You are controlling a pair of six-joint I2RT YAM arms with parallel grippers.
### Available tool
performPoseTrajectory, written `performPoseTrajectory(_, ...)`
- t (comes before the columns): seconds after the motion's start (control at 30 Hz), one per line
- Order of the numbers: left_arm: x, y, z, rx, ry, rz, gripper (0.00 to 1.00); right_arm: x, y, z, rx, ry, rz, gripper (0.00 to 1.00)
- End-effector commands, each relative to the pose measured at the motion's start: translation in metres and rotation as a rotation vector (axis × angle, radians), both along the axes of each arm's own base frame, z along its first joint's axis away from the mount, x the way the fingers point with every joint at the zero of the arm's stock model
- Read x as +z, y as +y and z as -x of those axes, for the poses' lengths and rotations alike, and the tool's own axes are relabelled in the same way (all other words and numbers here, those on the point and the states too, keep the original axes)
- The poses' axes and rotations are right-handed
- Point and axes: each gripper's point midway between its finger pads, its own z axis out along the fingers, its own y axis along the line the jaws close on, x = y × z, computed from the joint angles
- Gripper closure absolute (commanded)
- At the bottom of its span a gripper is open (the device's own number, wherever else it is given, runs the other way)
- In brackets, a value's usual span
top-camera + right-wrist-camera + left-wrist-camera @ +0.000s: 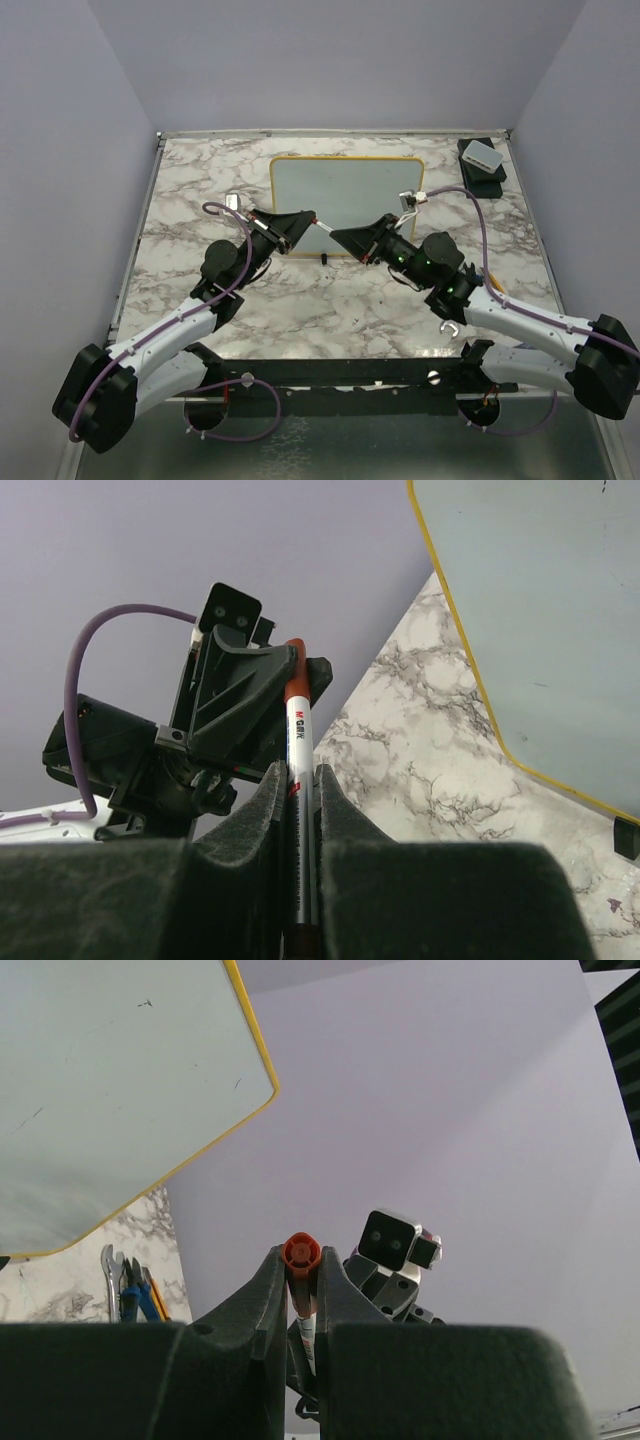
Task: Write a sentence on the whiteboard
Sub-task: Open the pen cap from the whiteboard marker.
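whiteboard (pixel 345 195), upper centre, blank; left end effector (pixel 303 220), right end effector (pixel 341 237) clench one marker (pixel 323 228); risk: skewed pull may drop it.

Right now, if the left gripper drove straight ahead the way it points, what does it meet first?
Probably the right gripper, which faces it and grips the same marker. The gap between them looks short.

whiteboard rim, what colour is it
Yellow-orange: the whiteboard has a thin rim of it, clearest in the right wrist view.
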Motion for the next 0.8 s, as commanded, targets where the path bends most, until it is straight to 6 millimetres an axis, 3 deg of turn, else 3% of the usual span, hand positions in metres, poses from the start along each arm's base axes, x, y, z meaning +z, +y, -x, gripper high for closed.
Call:
performPoseTrajectory(0.0, 0.021, 0.080, -0.048, 0.417, -0.033, 0.081, 1.00, -0.014, -0.014, 0.002, -0.038, 0.029, 0.028, 0.99)
performPoseTrajectory(0.3, 0.023, 0.088, -0.051, 0.436, -0.039, 0.076, 1.00, -0.011, -0.018, 0.006, -0.039, 0.026, 0.024, 0.99)
performPoseTrajectory(0.77, 0.016, 0.107, -0.050, 0.516, -0.016, 0.106, 1.00, -0.024, -0.022, 0.001, -0.074, 0.066, 0.033, 0.99)
